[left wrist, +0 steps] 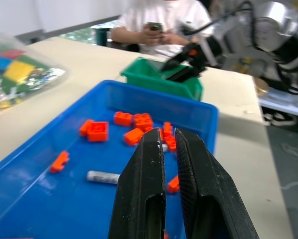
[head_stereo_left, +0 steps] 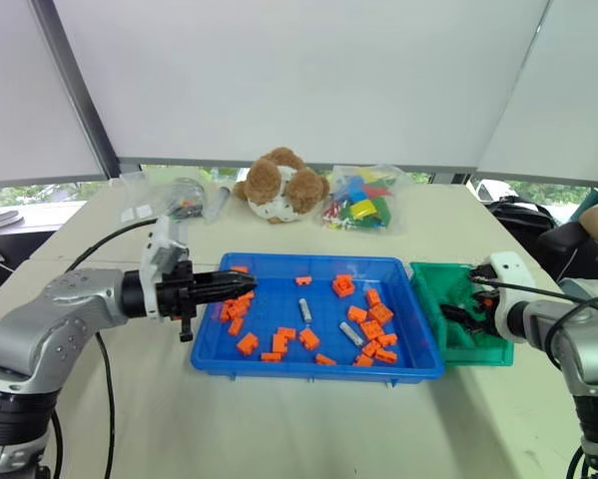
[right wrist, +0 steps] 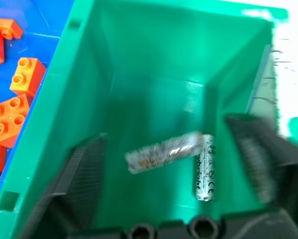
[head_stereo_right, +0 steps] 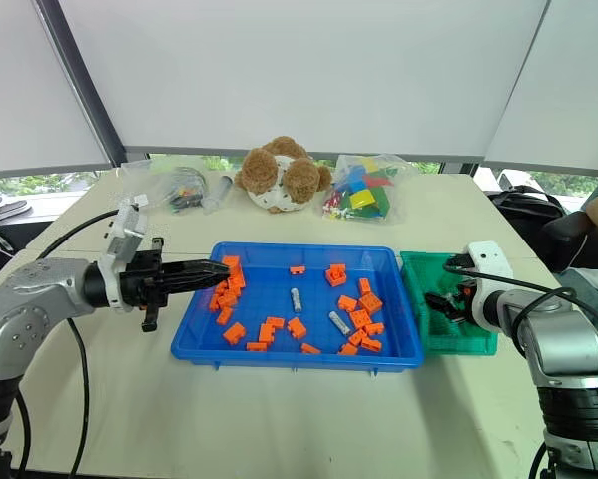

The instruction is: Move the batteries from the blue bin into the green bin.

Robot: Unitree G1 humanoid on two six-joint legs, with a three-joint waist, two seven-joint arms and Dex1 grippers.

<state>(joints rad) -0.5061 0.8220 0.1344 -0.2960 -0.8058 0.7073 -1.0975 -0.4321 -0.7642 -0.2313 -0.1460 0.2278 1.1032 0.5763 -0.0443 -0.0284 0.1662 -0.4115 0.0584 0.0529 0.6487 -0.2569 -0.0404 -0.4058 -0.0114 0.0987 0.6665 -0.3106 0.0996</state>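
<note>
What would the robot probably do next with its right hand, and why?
Probably lift the right gripper out of the green bin: its fingers stand open, with two batteries lying in the bin. Two more batteries still lie in the blue bin.

Batteries split between two bins

Two batteries lie among orange blocks in the blue bin; two more lie inside the green bin beside it.

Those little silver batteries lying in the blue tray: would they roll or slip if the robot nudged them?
Probably. Each battery is a smooth, round metal cylinder lying on its side, so a nudge would likely roll it across the blue bin's floor. The shiny casing may slip between the fingers.
</note>
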